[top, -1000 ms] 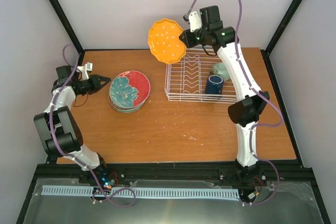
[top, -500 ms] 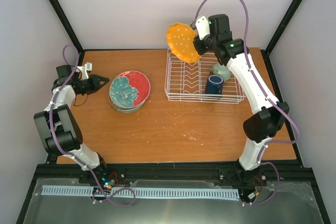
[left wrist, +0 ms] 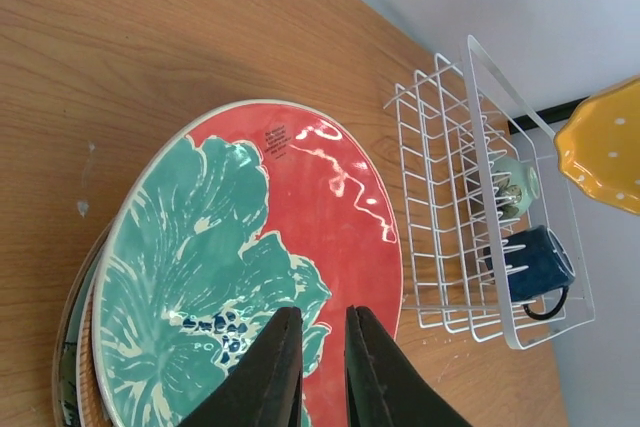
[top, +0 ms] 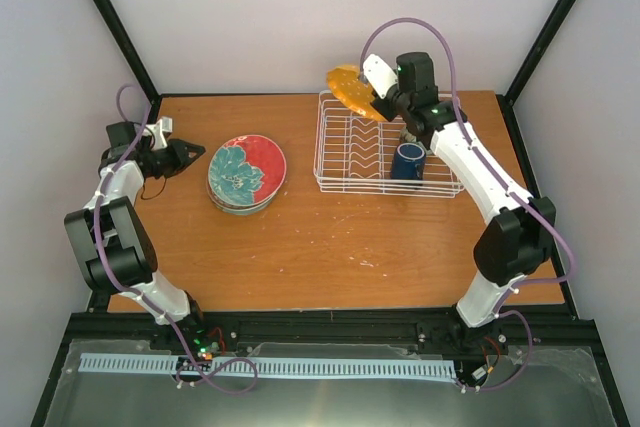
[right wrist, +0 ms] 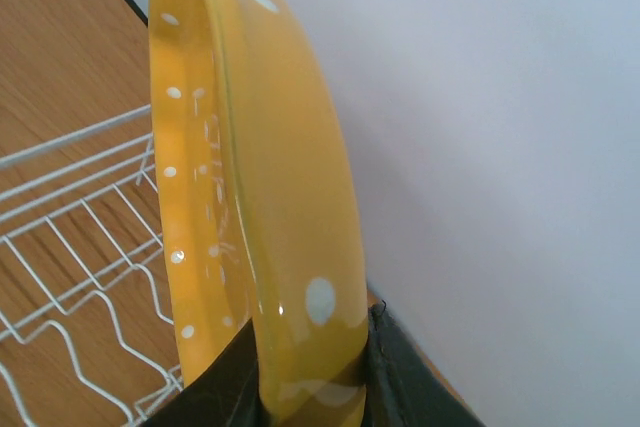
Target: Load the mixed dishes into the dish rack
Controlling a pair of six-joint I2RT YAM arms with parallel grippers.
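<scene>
My right gripper is shut on the rim of the orange-yellow dotted plate and holds it tilted on edge above the back left corner of the white wire dish rack. In the right wrist view the plate stands edge-on between my fingers, over the rack wires. The dark blue mug and the small pale green bowl sit in the rack's right part. The red plate with teal flower tops a stack on the table. My left gripper is shut and empty, just left of that stack.
In the left wrist view, edges of other dishes show under the red plate; which ones I cannot tell. The rack lies beyond. The rack's plate slots on the left hold nothing. A black frame borders the wooden table.
My right arm has carried the orange-yellow plate right and down, from left of the rack to over its back left corner, turning it more edge-on. The left arm has moved slightly left.
</scene>
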